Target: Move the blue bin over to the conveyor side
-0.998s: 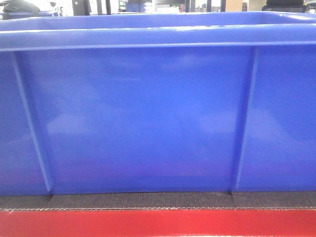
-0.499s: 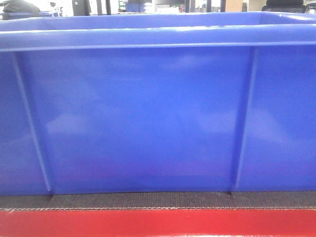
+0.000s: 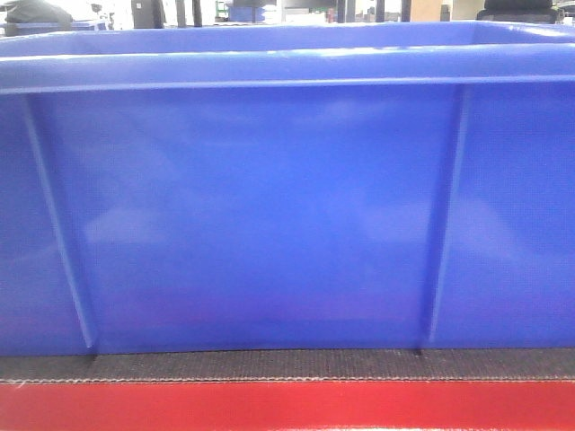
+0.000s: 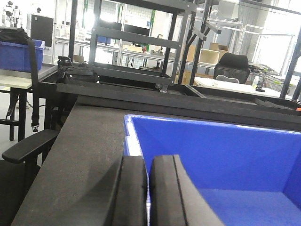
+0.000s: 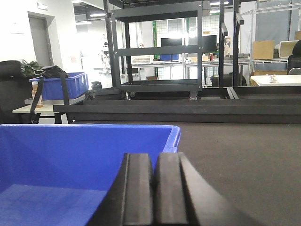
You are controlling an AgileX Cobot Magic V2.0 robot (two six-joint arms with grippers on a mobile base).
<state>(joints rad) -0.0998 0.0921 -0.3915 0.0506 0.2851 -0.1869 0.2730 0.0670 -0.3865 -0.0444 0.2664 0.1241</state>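
The blue bin (image 3: 269,215) fills the front view, its ribbed near wall standing on the dark woven belt strip of the conveyor side (image 3: 287,364), just above the red band (image 3: 287,404). In the left wrist view my left gripper (image 4: 148,161) is shut on the blue bin (image 4: 211,155) at its left wall, with the pale rim showing in the thin slit between the fingers. In the right wrist view my right gripper (image 5: 154,157) is shut on the right wall of the blue bin (image 5: 70,155), just below its corner rim. The bin's inside looks bare.
Dark belt surface (image 4: 84,155) runs beyond the bin on both sides (image 5: 244,160). A black steel rack (image 4: 136,42) stands behind it. A chair armrest (image 4: 28,146) is at the left. Another blue crate (image 5: 59,87) sits on a far table.
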